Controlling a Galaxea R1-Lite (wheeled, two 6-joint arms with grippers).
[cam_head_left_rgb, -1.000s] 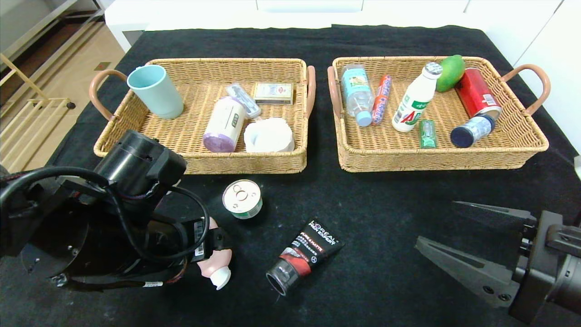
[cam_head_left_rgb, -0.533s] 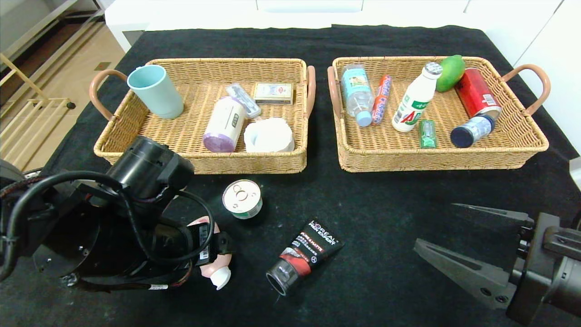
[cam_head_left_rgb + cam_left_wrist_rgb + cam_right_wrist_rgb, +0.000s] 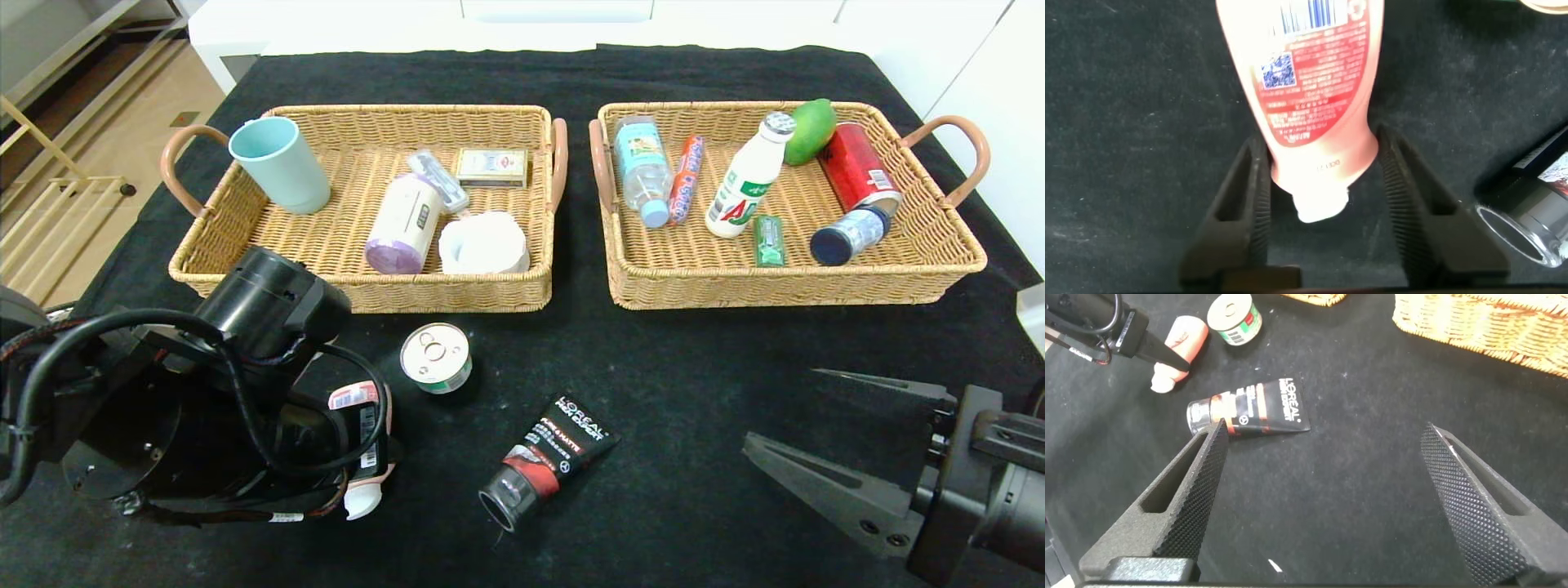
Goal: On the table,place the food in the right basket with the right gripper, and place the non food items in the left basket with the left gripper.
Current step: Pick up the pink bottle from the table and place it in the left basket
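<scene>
A black cloth covers the desk [image 3: 702,351], two wicker baskets at its far side. The left pincer [image 3: 1323,192] grips a pink tube [image 3: 1310,90] near the front edge; the right pincer [image 3: 1327,486] hangs open over bare cloth beside a black tube [image 3: 547,461]

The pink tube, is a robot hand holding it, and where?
Yes. The left gripper holds the pink tube near its white cap end, one finger on each side. The right gripper is open and holds nothing.

left basket [image 3: 359,290] beside right basket [image 3: 784,286] | can [image 3: 436,357] in front of left basket | tube [image 3: 549,461] right of can
</scene>
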